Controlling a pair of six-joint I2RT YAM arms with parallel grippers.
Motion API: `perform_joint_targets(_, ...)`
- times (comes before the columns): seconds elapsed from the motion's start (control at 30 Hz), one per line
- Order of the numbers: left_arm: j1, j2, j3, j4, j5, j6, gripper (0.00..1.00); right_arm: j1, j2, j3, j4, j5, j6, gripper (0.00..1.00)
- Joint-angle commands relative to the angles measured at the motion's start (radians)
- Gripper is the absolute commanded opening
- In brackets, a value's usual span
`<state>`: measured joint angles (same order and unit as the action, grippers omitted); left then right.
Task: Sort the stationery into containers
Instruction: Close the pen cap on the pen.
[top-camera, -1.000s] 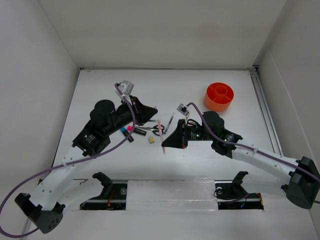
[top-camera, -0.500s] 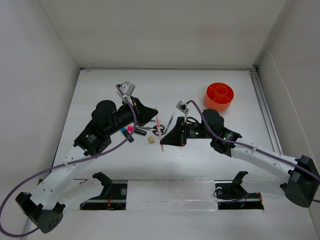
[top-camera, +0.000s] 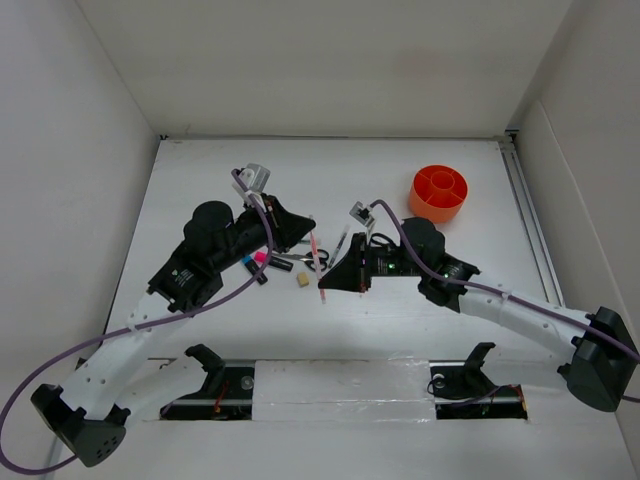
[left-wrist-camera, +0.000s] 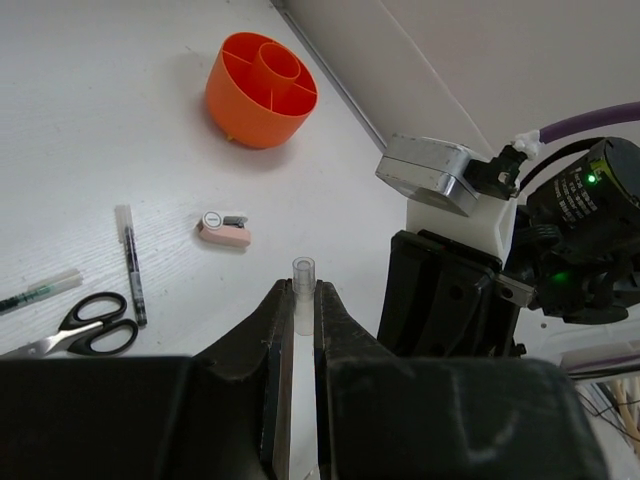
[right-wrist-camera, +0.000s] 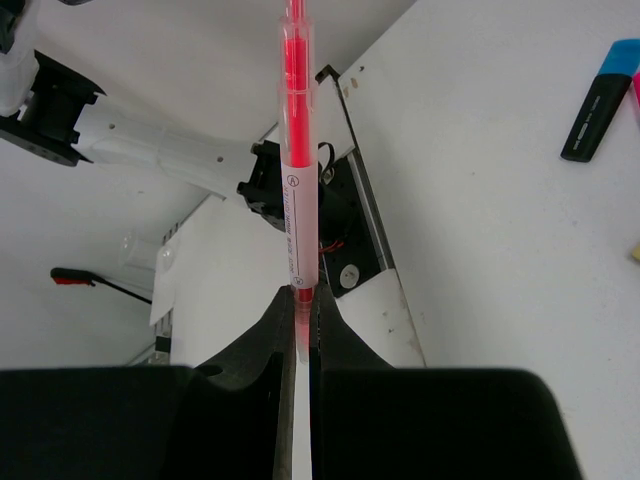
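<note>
A pink pen (top-camera: 317, 255) hangs above the table between my two arms. My right gripper (top-camera: 323, 287) is shut on its near end; in the right wrist view the pen (right-wrist-camera: 298, 200) runs up from the gripper (right-wrist-camera: 303, 300) and out of frame. My left gripper (top-camera: 306, 228) is shut on the far end, and a clear tip (left-wrist-camera: 303, 275) pokes out past the gripper (left-wrist-camera: 298, 300). The orange pot (top-camera: 430, 210) stands at the back right, seen with its divided compartments (left-wrist-camera: 255, 110) in the left wrist view.
Scissors (left-wrist-camera: 85, 325), a grey pen (left-wrist-camera: 130, 265), a green pen (left-wrist-camera: 35, 293) and a pinkish mini stapler lie near the table's middle. A beige eraser (top-camera: 301, 281), a blue-capped marker (right-wrist-camera: 600, 90) and a pink-capped marker (top-camera: 268, 260) lie under the left arm.
Both grippers and the pink pen between them have barely moved. Both grips stay shut.
</note>
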<state>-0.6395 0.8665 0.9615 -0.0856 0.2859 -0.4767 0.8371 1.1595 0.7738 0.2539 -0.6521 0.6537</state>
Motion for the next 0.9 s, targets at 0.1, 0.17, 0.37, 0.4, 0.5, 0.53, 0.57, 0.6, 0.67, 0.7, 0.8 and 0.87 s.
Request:
perform_joint_targets(0.1, 0.0, -0.038, -0.003, 0.061, -0.07, -0.003, 0.0, -0.006, -0.021, 0.009, 0.084, -0.023, -0.002, 0.0)
perform_joint_targets(0.17, 0.0, -0.038, -0.003, 0.061, -0.07, -0.003, 0.0, -0.006, -0.021, 0.009, 0.084, -0.023, -0.002, 0.0)
perform_joint_targets(0.37, 0.0, -0.038, -0.003, 0.061, -0.07, -0.003, 0.0, -0.006, -0.012, 0.009, 0.084, -0.023, -0.002, 0.0)
perform_joint_targets(0.4, 0.0, -0.038, -0.003, 0.061, -0.059, -0.003, 0.0, -0.006, -0.012, 0.009, 0.084, -0.023, -0.002, 0.0)
perform_joint_targets(0.5, 0.0, -0.029, -0.003, 0.061, -0.048, -0.003, 0.0, -0.006, -0.012, 0.009, 0.084, -0.023, -0.002, 0.0)
perform_joint_targets(0.53, 0.0, -0.029, -0.003, 0.061, -0.048, -0.003, 0.0, -0.006, -0.012, 0.009, 0.084, -0.023, -0.002, 0.0)
perform_joint_targets(0.57, 0.0, -0.029, -0.003, 0.061, -0.048, -0.003, 0.0, -0.006, -0.012, 0.009, 0.084, -0.023, -0.002, 0.0)
perform_joint_targets(0.6, 0.0, -0.029, -0.003, 0.061, -0.048, -0.013, 0.0, -0.006, -0.012, 0.009, 0.084, -0.023, -0.002, 0.0)
perform_joint_targets(0.67, 0.0, -0.029, -0.003, 0.061, -0.048, -0.013, 0.0, -0.006, -0.003, 0.009, 0.084, -0.023, -0.002, 0.0)
perform_joint_targets(0.7, 0.0, -0.029, -0.003, 0.061, -0.048, -0.013, 0.0, -0.006, -0.003, 0.009, 0.084, -0.023, -0.002, 0.0)
perform_joint_targets(0.8, 0.0, -0.029, -0.003, 0.061, -0.048, -0.013, 0.0, -0.006, 0.008, 0.018, 0.084, -0.023, -0.002, 0.0)
perform_joint_targets(0.87, 0.0, -0.029, -0.003, 0.061, -0.048, -0.013, 0.0, -0.006, 0.017, 0.018, 0.084, -0.023, -0.011, 0.0)
